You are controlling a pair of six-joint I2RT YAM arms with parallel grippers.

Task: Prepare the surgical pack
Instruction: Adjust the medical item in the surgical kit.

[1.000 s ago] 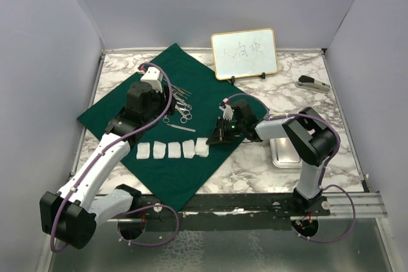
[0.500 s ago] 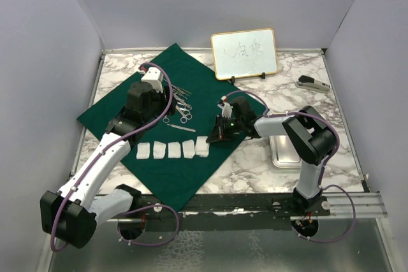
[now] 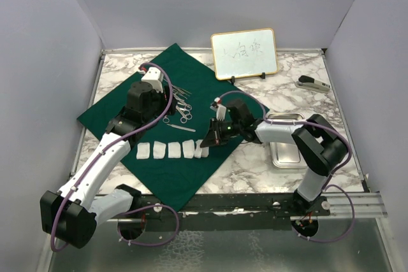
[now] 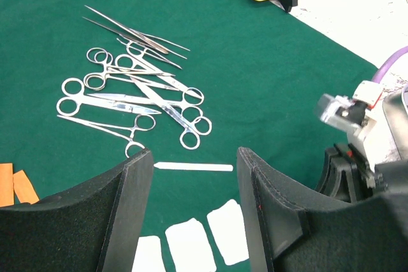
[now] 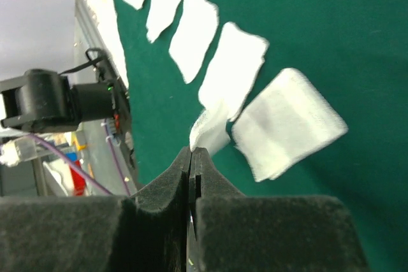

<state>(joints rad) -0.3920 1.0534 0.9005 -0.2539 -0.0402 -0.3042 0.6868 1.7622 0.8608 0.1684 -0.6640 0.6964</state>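
The dark green cloth [image 3: 159, 170] of the surgical pack lies spread on the left of the table. On it is a pile of silver scissor-like instruments [image 3: 180, 107] [image 4: 137, 90], with a row of several white gauze squares [image 3: 166, 150] [image 5: 194, 33] below it. My right gripper [image 3: 205, 143] [image 5: 192, 151] is low at the right end of that row, shut on the raised corner of a gauze square [image 5: 213, 125]. Left of the instruments, my left gripper [image 3: 148, 103] [image 4: 194, 154] hovers open and holds nothing. The steel tray [image 3: 285, 151] lies on the marble at the right.
A gold-framed whiteboard [image 3: 244, 53] stands at the back. A dark stapler-like object [image 3: 312, 83] lies at the back right. A thin white strip [image 4: 194, 167] lies on the cloth between instruments and gauze. Orange tags [image 4: 14, 183] are at the left.
My right gripper has risen a little at the right end of the gauze row, uncovering more of the steel tray. The left arm has not moved.
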